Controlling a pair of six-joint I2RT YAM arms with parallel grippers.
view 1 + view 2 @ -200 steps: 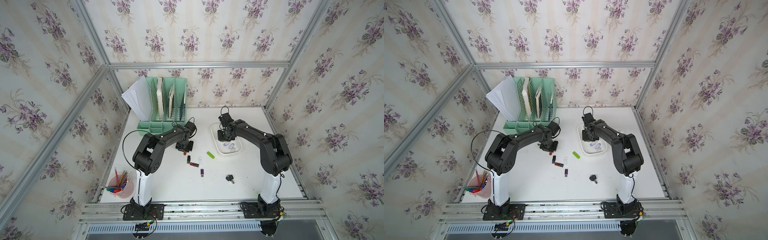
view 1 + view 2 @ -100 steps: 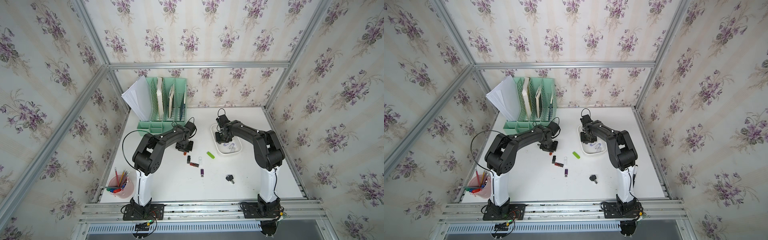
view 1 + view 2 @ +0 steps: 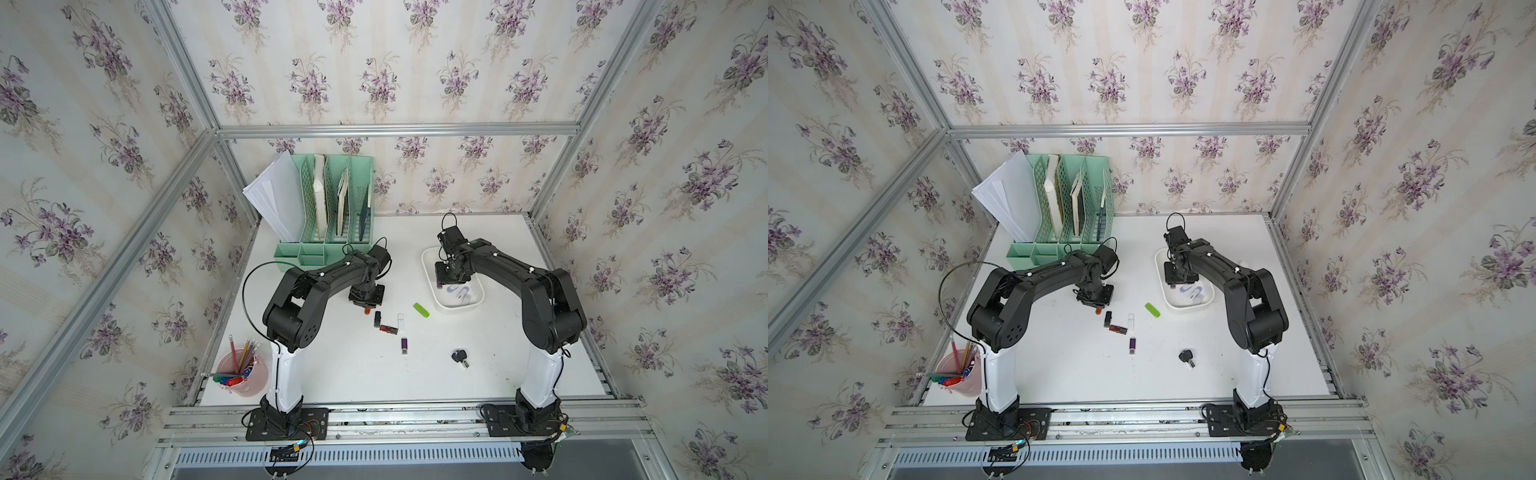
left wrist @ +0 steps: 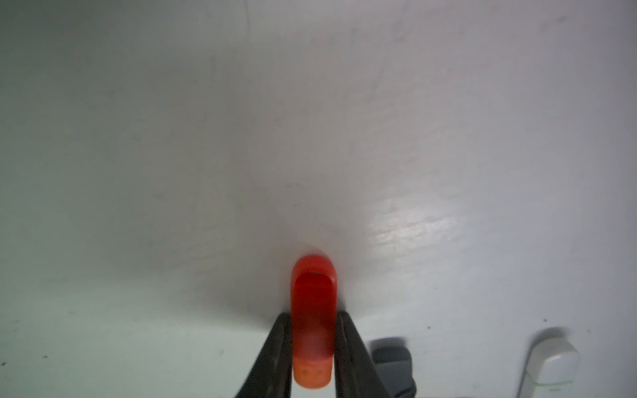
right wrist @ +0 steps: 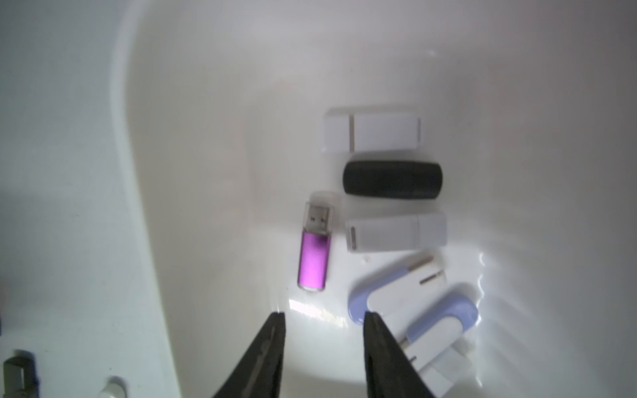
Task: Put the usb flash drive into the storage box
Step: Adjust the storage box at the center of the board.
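While the red usb flash drive (image 4: pixel 313 293) sits pinched in the left gripper (image 4: pixel 313 318) low over the table (image 3: pixel 374 374), well left of the storage box (image 3: pixel 457 306), the right gripper (image 5: pixel 324 314) hangs over that box, jaws partly apart and empty; a purple drive (image 5: pixel 314 255) lies inside.

The right gripper (image 5: pixel 322 315) is hanging over the box (image 5: pixel 138 172) floor, its fingers (image 5: pixel 272 344) standing apart with nothing between them. A purple drive (image 5: pixel 314 253) is lying just beyond the fingertips. Two blue-and-white drives (image 5: pixel 396 293) are lying beside one fingertip. Farther ahead, a white drive (image 5: pixel 396 231), a black drive (image 5: pixel 393 180) and a far white drive (image 5: pixel 372 132) are lying side by side.
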